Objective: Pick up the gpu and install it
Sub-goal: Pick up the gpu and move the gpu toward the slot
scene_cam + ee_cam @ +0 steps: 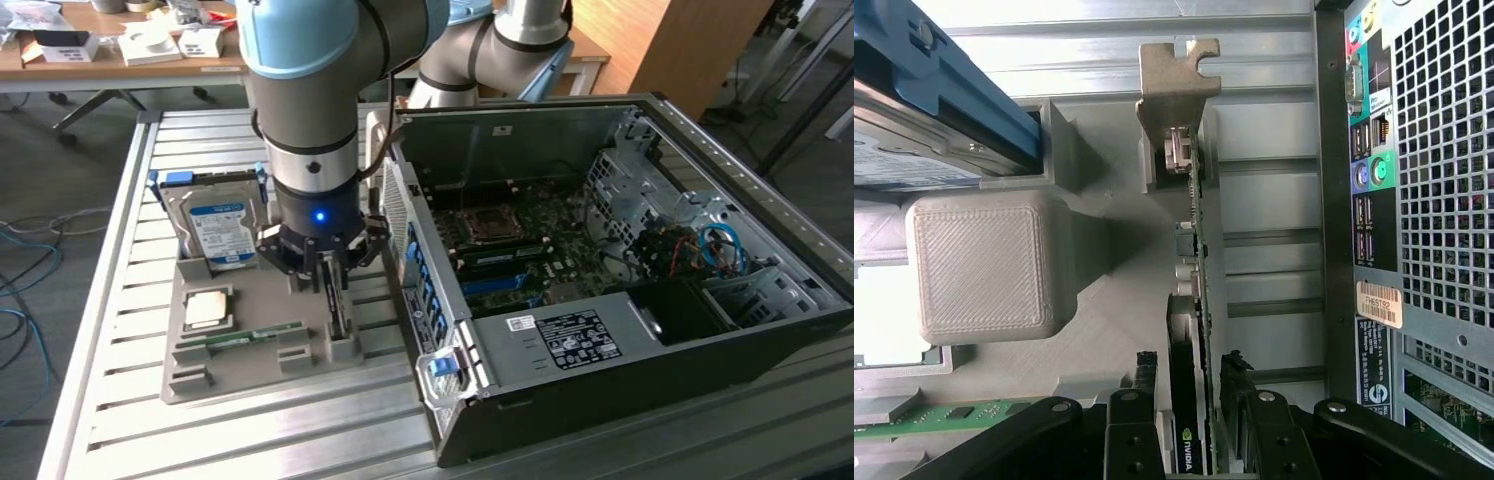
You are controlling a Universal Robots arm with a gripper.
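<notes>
Straddling the upright gpu [1186,385], parted jaws, one on each face

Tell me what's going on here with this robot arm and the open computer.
The arm's gripper hangs right over the gpu, which stands on edge in a gray holder beside the open case. The fingers sit open on either side of the card, so it isn't gripped yet, and nothing has been installed. A hard drive and a memory stick also sit in the holder.
</notes>
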